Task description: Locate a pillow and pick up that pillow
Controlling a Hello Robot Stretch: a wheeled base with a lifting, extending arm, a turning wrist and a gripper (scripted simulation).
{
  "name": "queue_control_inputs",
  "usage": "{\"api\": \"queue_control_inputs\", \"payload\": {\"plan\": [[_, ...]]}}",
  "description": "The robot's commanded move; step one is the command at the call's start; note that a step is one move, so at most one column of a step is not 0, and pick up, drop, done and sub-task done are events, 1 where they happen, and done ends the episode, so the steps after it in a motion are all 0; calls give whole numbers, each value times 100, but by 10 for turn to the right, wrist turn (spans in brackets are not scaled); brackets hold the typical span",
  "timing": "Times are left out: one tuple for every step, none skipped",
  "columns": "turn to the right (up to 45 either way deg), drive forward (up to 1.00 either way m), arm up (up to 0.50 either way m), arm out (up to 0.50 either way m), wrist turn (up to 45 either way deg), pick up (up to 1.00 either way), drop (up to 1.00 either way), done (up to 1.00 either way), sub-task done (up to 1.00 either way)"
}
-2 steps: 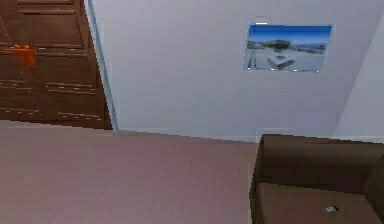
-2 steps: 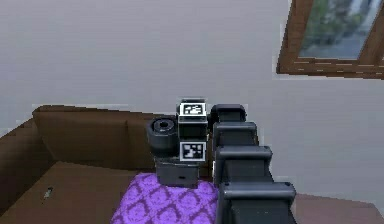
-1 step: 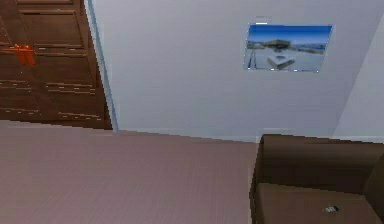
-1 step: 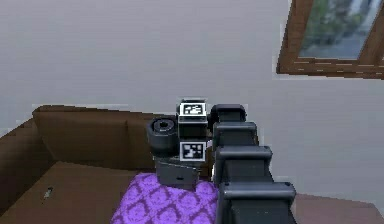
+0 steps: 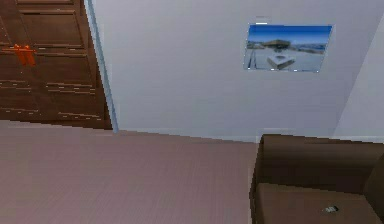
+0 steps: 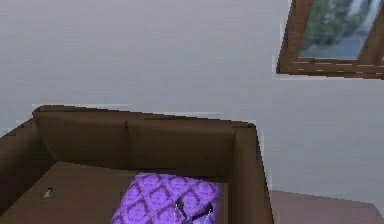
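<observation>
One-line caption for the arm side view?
Purple patterned pillow lies on brown sofa seat; wooden-framed window on white wall at upper right.

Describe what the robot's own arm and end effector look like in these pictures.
The end effector appears as a small dark body with thin, dark, slightly curved fingers, at the arm side view's bottom edge in front of the purple patterned pillow. Any cables or markings are too small to tell.

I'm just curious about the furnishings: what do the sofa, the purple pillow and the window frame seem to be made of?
Sofa: looks like brown leather or a leather-like cover, smooth with a dull sheen. Pillow: probably woven fabric, matte purple with a paler repeating pattern. Window frame: seemingly wood, mid-brown, slightly glossy.
</observation>
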Motion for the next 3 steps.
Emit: {"api": "queue_control_inputs", "payload": {"plan": [[0,0,-32,0,0,0,0,0,0],[0,0,0,0,0,100,0,0,0],[0,0,10,0,0,0,0,0,0]]}}
